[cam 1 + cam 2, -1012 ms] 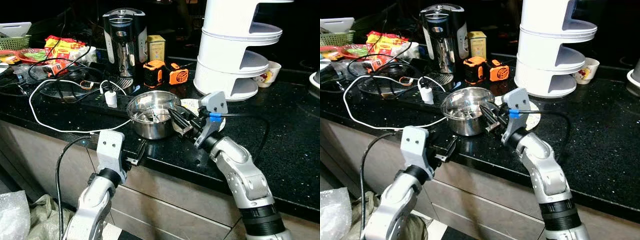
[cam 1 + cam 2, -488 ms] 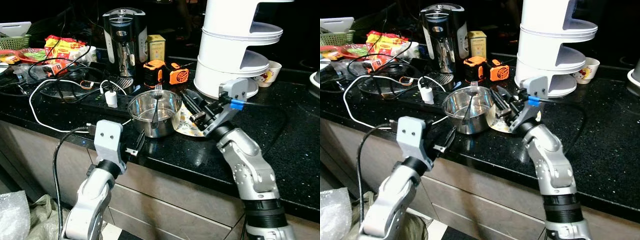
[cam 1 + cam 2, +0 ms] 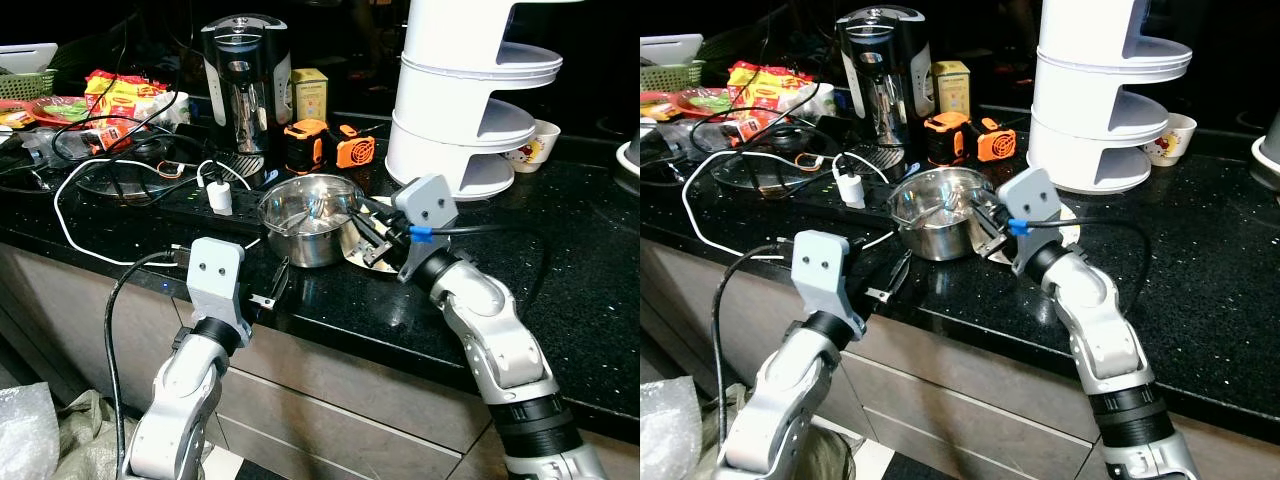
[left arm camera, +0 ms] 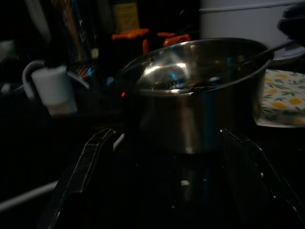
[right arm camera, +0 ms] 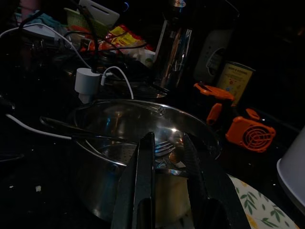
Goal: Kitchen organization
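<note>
1. Steel pot (image 3: 313,233) upright on the black countertop (image 3: 560,260), near its front edge, partly over a leaf-patterned plate (image 3: 378,252) on its right; fork (image 5: 164,149) inside the pot, tines toward the right-hand rim, with thin metal utensil handles lying across the bowl.
2. Right gripper (image 3: 368,228) at the pot's right rim, black fingers (image 5: 143,179) slightly parted, side by side over the rim, tips pointing in toward the fork; cannot tell whether touching the fork or the pot wall.
3. Left gripper (image 3: 272,289) low at the counter's front edge, just before the pot and not touching it; fingers (image 4: 86,167) spread wide, nothing between them, the pot seen framed between them in the left wrist view.
4. Behind the pot: a black and steel kettle (image 3: 247,85), a yellow box (image 3: 312,95) beside it, two orange and black devices (image 3: 327,146), a white charger plug (image 3: 219,197) with a white cable (image 3: 75,225) looping over the counter toward the front edge.
5. Right of these, a tall white tiered stand (image 3: 470,95); behind it a small cup (image 3: 542,145) with a printed figure.
6. Far left: coloured snack packets (image 3: 115,95), black cables tangled over them, a green basket (image 3: 28,84) at the edge.
</note>
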`<state>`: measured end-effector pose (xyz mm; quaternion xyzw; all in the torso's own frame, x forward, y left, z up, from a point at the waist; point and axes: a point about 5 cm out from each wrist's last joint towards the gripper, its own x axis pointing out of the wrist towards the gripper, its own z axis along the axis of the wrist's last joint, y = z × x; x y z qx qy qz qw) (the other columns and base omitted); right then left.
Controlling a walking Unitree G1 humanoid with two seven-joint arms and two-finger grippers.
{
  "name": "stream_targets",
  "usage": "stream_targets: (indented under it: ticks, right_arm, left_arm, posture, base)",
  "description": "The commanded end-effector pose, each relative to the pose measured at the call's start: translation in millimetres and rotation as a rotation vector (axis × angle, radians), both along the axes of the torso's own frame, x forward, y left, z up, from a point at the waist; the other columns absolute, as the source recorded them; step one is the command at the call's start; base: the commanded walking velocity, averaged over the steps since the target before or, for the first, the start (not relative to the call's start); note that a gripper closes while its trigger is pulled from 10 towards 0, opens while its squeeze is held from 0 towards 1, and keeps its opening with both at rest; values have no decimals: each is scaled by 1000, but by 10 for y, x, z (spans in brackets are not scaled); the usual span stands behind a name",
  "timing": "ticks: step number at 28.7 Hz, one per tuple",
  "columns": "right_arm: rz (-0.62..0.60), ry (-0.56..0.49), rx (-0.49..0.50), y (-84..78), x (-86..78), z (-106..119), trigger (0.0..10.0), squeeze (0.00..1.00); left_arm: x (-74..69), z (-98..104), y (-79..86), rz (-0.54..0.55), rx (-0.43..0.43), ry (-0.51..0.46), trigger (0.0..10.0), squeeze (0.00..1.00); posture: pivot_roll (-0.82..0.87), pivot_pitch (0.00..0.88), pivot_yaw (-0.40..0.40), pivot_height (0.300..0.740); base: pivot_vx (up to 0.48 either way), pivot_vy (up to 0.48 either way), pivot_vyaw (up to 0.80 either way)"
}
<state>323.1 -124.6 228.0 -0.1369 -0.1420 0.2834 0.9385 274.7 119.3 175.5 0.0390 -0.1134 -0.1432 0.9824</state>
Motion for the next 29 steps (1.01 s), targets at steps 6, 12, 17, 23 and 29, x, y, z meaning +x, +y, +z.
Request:
stream_targets:
  ticks: [6,12,17,23,29]
  right_arm:
    - [6,-5,-12,6,4,-19,0,0]
    - [17,-6,-8,21,-9,-12,0,0]
    - [27,-4,-7,25,-41,-5,0,0]
    - [31,1,-10,13,-69,-4,0,0]
    - [34,2,-4,14,-70,7,0,0]
  left_arm:
    - [19,260,-97,-56,156,-232,10000,0]
    - [98,513,-180,-76,125,-368,10000,0]
    - [241,428,-97,-47,51,-346,10000,0]
    - [378,363,-3,-49,-57,-302,10000,0]
    - [426,314,-21,-71,-58,-289,10000,0]
  posture:
    - [6,0,3,740]
    - [-10,0,0,740]
    - [-38,0,-1,740]
    - [-48,0,-4,740]
    - [-46,0,-6,740]
  base:
    - [0,0,0]
    - [0,0,0]
    - [0,0,0]
    - [0,0,0]
    - [0,0,0]
